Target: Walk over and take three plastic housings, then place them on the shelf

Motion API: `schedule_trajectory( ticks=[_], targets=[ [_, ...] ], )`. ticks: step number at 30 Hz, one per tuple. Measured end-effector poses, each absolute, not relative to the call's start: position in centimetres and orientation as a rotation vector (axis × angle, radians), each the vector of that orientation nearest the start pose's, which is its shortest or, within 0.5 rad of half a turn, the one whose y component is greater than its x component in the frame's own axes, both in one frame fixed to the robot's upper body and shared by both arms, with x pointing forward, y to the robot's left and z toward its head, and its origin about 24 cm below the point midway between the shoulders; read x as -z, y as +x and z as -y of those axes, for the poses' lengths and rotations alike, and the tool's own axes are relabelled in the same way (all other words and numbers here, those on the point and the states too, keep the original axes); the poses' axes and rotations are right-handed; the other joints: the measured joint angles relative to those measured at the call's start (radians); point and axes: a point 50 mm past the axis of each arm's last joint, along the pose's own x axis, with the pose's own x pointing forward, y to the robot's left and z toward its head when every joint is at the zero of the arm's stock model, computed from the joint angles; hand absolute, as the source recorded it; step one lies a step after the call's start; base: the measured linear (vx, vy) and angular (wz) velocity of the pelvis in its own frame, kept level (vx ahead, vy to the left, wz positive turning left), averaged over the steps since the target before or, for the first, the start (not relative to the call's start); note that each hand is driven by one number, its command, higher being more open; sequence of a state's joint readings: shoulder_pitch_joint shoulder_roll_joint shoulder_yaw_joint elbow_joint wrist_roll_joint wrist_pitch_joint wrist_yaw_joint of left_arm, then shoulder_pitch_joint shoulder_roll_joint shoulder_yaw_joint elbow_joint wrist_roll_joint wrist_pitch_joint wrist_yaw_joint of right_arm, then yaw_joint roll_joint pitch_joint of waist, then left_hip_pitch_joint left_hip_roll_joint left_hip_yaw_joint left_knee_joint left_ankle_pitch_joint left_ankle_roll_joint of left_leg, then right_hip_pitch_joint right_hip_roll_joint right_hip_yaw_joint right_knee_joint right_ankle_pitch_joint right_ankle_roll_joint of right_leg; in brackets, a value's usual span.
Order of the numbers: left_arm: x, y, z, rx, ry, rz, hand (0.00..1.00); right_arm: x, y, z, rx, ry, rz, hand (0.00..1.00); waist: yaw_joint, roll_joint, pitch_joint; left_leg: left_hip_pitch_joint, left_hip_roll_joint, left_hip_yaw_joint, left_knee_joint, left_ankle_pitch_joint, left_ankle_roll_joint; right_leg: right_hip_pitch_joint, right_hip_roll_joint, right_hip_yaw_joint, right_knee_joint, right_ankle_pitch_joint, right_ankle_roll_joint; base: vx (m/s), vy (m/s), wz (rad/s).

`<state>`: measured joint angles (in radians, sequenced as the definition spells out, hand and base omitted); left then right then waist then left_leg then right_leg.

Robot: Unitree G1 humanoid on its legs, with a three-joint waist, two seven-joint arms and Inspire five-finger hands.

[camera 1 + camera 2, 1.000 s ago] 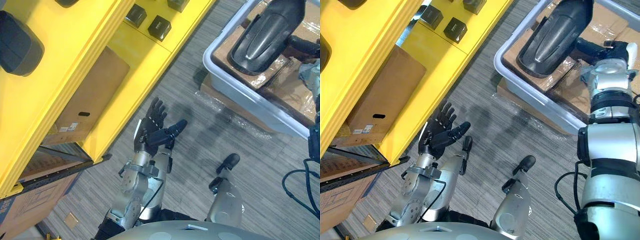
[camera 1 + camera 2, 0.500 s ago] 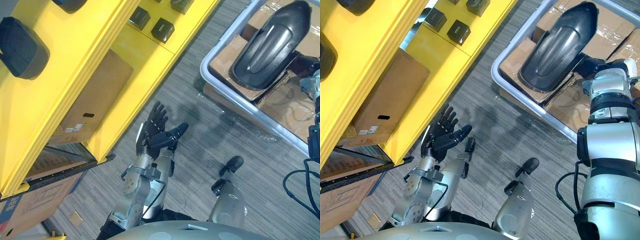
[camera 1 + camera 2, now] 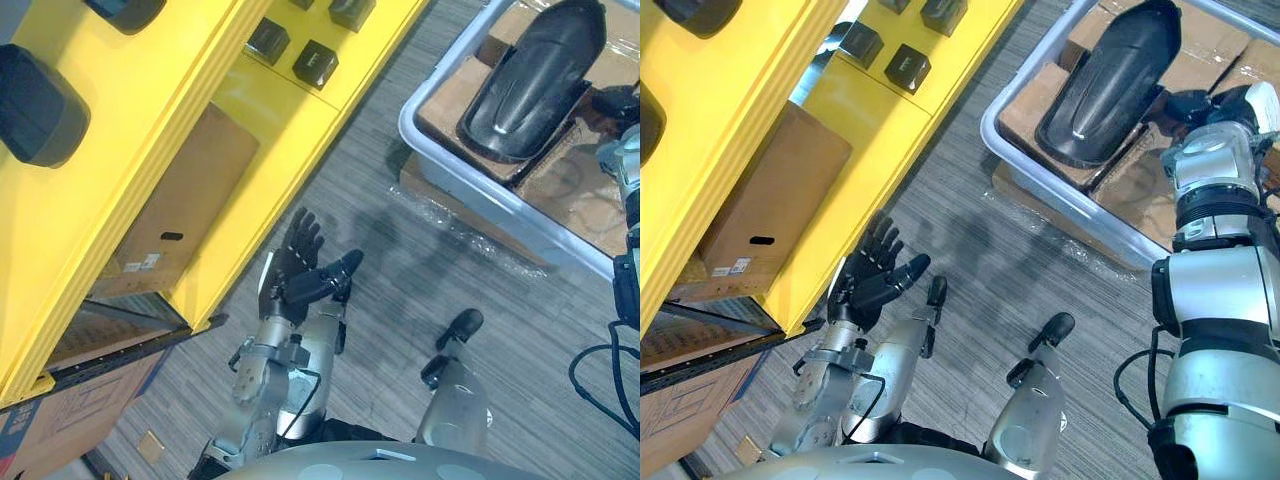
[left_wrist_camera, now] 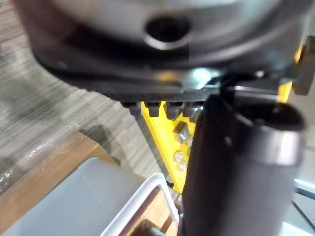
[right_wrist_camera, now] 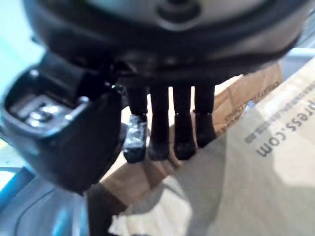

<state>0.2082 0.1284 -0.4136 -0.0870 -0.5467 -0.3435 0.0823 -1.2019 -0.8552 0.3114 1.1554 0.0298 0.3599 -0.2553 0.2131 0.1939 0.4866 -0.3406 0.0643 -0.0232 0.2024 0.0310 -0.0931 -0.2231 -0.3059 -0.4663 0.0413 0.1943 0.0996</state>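
1. A strip of floor (image 3: 400, 290) runs diagonally between the yellow shelf (image 3: 150, 120) and the grey bin (image 3: 1035, 165). This is the open room in the scene.
2. The left hand (image 3: 298, 272) hangs over that strip, near the shelf's lower front edge and apart from it. Its palm faces inward, its fingers are spread straight and it is empty.
3. The shelf's front edges are long, straight, ribbed yellow bands. A brown cardboard box (image 3: 180, 210) sits in the bay beneath them.
4. The floor is grey carpet with fine stripes. The bin is smooth plastic with a rounded, pale rim, and brown cardboard (image 3: 1035, 110) lies inside it.
5. One plastic housing (image 3: 530, 80) lies in the bin on top of the cardboard. It is long, black and glossy, domed like a fender, with one narrow rounded end.
6. The right hand (image 5: 162, 49) is over the bin, just beside the housing's far edge. Its fingers (image 5: 183, 130) hang straight in a row above the cardboard and grip nothing. I cannot tell whether the hand touches the housing.
7. A dark rounded shape (image 3: 35, 105) lies on an upper level of the shelf and may be another housing, though too little of it shows to be sure.
8. At least four small dark square blocks (image 3: 315, 63) sit close together on a lower level of the shelf.
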Motion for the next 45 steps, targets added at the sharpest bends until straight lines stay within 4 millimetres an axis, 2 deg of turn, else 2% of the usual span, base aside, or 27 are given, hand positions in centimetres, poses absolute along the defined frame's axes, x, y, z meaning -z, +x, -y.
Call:
schedule_trajectory(
  ticks=[5,12,16,19,22,24,27,31,34,38,43,45],
  targets=[
    [-3.6,19.8,-10.5,0.149,-0.511,0.086,1.00,-24.0,36.4,36.1,0.796,-0.722,-0.192,1.00,-0.013,-0.023,0.000,0.002,0.014,0.012,0.000,0.001,-0.005,-0.003,0.014,0.009,-0.004,0.001,-0.001,-0.01,-0.016,-0.09],
    [-3.4,19.4,-11.9,0.085,-0.501,0.086,1.00,-27.7,37.0,32.5,0.724,-0.681,0.131,1.00,-0.047,-0.058,0.002,0.020,0.033,0.043,-0.001,-0.003,-0.012,-0.013,0.031,0.046,-0.010,0.006,-0.007,-0.01,-0.017,-0.16],
    [-4.2,19.5,-12.0,0.089,-0.508,0.123,1.00,-27.8,36.9,31.8,0.701,-0.691,0.183,1.00,-0.054,-0.075,0.002,0.024,0.034,0.047,-0.001,-0.004,-0.013,-0.014,0.032,0.055,-0.010,0.006,-0.007,0.01,-0.009,-0.07],
    [-4.4,19.6,-12.2,0.080,-0.507,0.133,1.00,-27.7,36.7,31.3,0.709,-0.795,0.233,1.00,-0.054,-0.081,0.003,0.026,0.034,0.048,-0.001,-0.005,-0.014,-0.014,0.032,0.057,-0.010,0.006,-0.007,0.00,0.001,-0.01],
    [-4.4,19.6,-12.4,0.069,-0.501,0.131,1.00,-28.9,36.6,29.6,0.641,-0.817,0.365,1.00,-0.054,-0.082,0.003,0.026,0.035,0.048,-0.002,-0.006,-0.014,-0.014,0.033,0.058,-0.010,0.007,-0.007,0.00,0.000,0.00],
    [-4.4,19.6,-12.6,0.069,-0.492,0.130,1.00,-29.6,36.7,27.8,0.546,-0.827,0.462,1.00,-0.049,-0.086,0.003,0.026,0.036,0.047,-0.003,-0.006,-0.015,-0.014,0.034,0.057,-0.011,0.007,-0.007,0.00,0.000,0.00],
    [-4.4,19.7,-12.8,0.069,-0.484,0.135,1.00,-28.5,37.6,25.6,0.425,-0.809,0.477,1.00,-0.037,-0.099,0.002,0.026,0.035,0.044,-0.006,-0.006,-0.015,-0.013,0.034,0.054,-0.012,0.007,-0.006,0.00,0.001,0.01],
    [-4.2,19.8,-12.7,0.068,-0.478,0.125,1.00,-25.9,38.8,24.7,0.354,-0.809,0.388,1.00,-0.011,-0.100,0.002,0.021,0.032,0.026,-0.023,0.007,-0.015,-0.011,0.032,0.032,-0.012,0.006,-0.006,0.01,0.002,0.14],
    [-3.6,19.9,-12.5,0.067,-0.475,0.101,1.00,-24.4,39.4,24.9,0.356,-0.794,0.310,1.00,0.010,-0.099,0.002,0.017,0.026,0.009,-0.044,0.025,-0.014,-0.011,0.028,0.014,-0.012,0.006,-0.006,0.02,0.004,0.20],
    [-3.4,19.9,-12.4,0.069,-0.475,0.091,1.00,-23.7,39.6,25.6,0.386,-0.764,0.226,1.00,0.025,-0.097,0.001,0.015,0.013,-0.001,-0.052,0.033,-0.011,-0.008,0.016,0.002,-0.012,0.006,-0.005,0.00,0.020,0.12],
    [-3.5,19.9,-12.2,0.076,-0.478,0.091,1.00,-21.8,39.8,26.6,0.432,-0.738,0.094,1.00,0.026,-0.090,0.000,0.015,0.003,-0.007,-0.055,0.037,-0.007,-0.004,0.006,-0.006,-0.012,0.007,-0.003,-0.02,0.020,0.05],
    [-3.7,20.1,-11.7,0.098,-0.483,0.095,1.00,-21.1,39.7,27.4,0.457,-0.731,0.035,1.00,0.024,-0.074,0.002,0.016,-0.002,-0.013,-0.071,0.049,-0.005,-0.004,0.001,-0.017,-0.012,0.008,-0.002,-0.02,0.010,0.12]
  ],
)
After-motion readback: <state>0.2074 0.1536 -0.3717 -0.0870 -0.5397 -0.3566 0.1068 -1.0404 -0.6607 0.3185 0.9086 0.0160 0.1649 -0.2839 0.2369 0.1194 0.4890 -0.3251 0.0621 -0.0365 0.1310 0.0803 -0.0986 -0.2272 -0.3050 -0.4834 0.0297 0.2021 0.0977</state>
